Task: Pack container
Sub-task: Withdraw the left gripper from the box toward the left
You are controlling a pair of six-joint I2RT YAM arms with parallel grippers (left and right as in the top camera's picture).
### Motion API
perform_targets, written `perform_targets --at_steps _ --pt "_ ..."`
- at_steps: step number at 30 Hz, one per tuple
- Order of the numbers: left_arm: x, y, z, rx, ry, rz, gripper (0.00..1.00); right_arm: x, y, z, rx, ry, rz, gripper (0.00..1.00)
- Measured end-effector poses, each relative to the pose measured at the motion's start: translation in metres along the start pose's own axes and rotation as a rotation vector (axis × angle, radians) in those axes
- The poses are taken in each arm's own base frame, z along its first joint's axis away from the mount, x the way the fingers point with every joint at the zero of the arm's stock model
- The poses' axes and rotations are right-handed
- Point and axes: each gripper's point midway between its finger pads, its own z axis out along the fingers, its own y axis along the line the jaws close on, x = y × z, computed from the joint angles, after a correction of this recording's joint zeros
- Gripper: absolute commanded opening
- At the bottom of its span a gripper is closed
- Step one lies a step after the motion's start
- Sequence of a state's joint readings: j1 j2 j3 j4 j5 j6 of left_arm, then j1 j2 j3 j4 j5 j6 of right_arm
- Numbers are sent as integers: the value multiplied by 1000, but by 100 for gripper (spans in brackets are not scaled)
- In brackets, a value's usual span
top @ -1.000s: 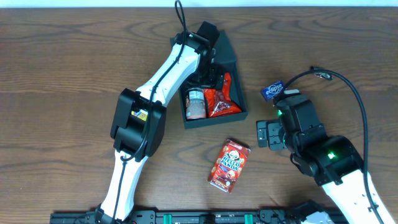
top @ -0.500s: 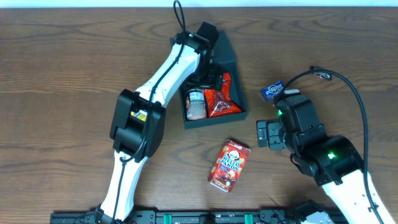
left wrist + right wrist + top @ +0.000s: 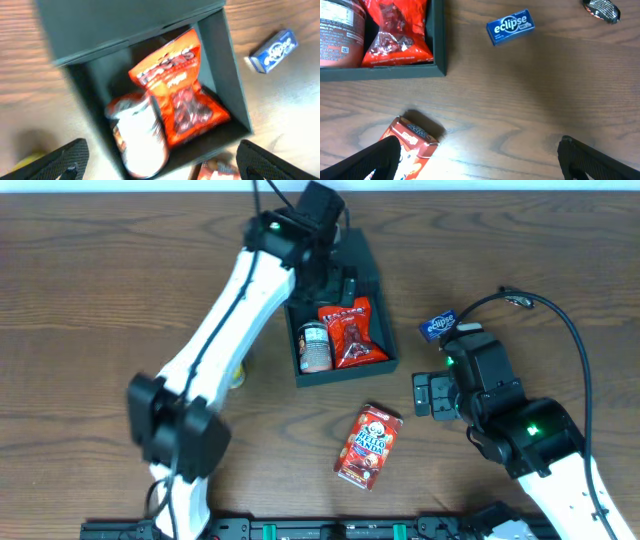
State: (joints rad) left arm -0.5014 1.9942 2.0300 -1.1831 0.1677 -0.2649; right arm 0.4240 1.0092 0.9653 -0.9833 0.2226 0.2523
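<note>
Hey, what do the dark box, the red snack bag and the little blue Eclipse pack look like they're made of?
The container looks like matte rigid board or plastic: flat dull walls, no glare. The red bag seems glossy plastic film, crinkled with shiny highlights. The Eclipse pack looks like printed cardboard, sharp-edged and smooth.

Left arm [image 3: 215, 320], right arm [image 3: 520, 430]: jaws apart

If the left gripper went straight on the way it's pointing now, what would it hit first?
Likely the can or the red snack bag inside the open container; the left gripper points down into it, fingers spread. Which one comes first is unclear.
</note>
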Motion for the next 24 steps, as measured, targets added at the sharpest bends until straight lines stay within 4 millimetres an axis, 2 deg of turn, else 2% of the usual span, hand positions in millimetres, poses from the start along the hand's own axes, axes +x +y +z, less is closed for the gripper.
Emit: perform_targets --at_steps 7,11,13,15,18,21,24 --pt "44 39 -98 -189 -55 -1 95 0 0 0 2 -1 0 99" --pt "56 51 -141 -228 -148 -2 95 0 0 0 1 -2 0 99" --pt "65 57 -156 -243 -192 -8 95 -1 0 -1 0 -7 2 99" --pt "79 67 -165 -260 -236 -29 95 -2 0 -4 -6 -19 4 99" --pt "103 79 -164 -266 -280 -66 95 -4 -1 -9 -12 -42 10 99" --pt "130 92 -148 -263 -303 -122 95 -5 -2 -14 -17 -63 15 99" --pt "159 104 -121 -254 -320 -186 95 -7 -2 -16 -20 -73 17 99"
